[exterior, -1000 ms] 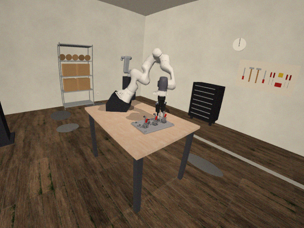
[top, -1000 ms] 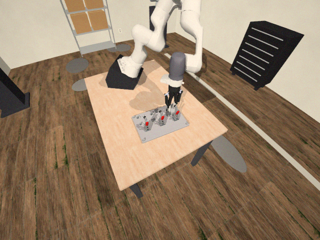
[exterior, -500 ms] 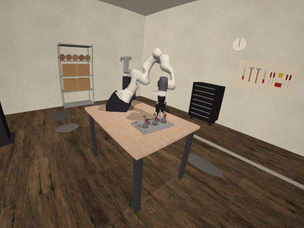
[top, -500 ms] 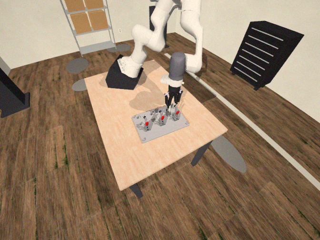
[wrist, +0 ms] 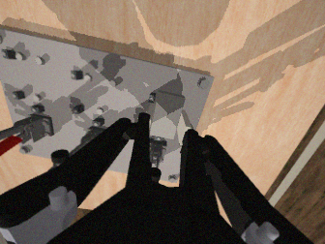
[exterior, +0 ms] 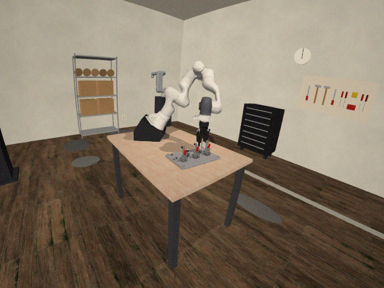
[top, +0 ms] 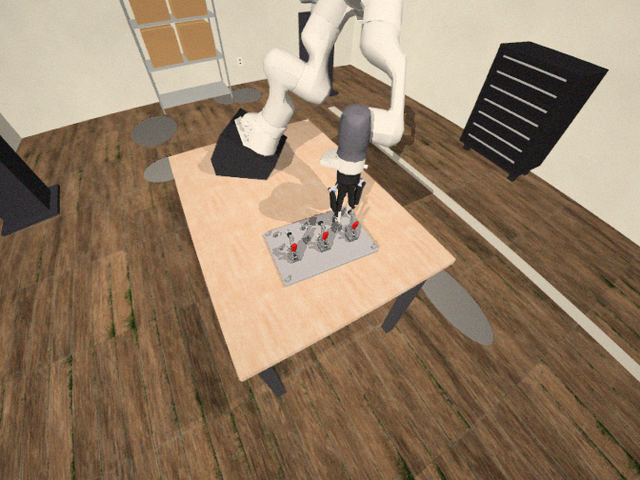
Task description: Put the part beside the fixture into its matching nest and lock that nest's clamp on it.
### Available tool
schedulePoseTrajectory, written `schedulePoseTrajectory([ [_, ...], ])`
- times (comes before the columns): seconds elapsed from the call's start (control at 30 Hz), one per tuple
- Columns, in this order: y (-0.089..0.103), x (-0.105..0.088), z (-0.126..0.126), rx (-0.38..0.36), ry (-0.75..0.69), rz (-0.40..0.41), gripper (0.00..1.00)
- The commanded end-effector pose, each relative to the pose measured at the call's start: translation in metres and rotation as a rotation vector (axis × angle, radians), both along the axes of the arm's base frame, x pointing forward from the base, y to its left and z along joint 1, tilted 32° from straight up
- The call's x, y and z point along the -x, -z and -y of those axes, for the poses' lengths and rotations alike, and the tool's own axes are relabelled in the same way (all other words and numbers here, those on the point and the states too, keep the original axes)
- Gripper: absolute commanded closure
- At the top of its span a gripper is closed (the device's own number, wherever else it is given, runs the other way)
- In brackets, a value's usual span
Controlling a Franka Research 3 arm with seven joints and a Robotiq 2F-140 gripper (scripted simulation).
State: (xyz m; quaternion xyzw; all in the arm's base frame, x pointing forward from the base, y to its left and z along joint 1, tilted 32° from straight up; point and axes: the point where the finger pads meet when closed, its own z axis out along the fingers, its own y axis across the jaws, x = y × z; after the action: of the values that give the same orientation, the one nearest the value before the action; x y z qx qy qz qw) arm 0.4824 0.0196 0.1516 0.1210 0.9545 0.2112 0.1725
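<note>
Wrist view: the tool [top: 343, 216] [exterior: 202, 147] [wrist: 166, 114] hangs open and empty over the fixture plate [top: 330, 260] [exterior: 198, 162] [wrist: 58, 92]'s end nest.

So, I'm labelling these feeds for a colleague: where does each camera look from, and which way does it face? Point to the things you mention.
Top: high beyond the table end opposite the arm's base, facing steeply down; shows the arm [top: 279, 103] [exterior: 170, 96], cut off above, and jaws.
Exterior: lower, from a similar side, facing across the table toward the room corner; whole arm.
Wrist: on the hand, facing down along the jaws, which fill the foreground, to the fixture plate [top: 310, 270] [exterior: 192, 163] [wrist: 53, 73].
Top and exterior share the black drawer cabinet [top: 522, 103] [exterior: 260, 128].
</note>
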Motion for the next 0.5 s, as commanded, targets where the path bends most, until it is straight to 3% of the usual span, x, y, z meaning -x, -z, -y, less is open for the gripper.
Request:
schedulePoseTrajectory([
  [0.0,0.0007,-0.002,-0.0004,0.002,-0.002,0.005,1.0],
  [0.47,0.0035,-0.0028,-0.0006,0.002,-0.002,0.005,1.0],
])
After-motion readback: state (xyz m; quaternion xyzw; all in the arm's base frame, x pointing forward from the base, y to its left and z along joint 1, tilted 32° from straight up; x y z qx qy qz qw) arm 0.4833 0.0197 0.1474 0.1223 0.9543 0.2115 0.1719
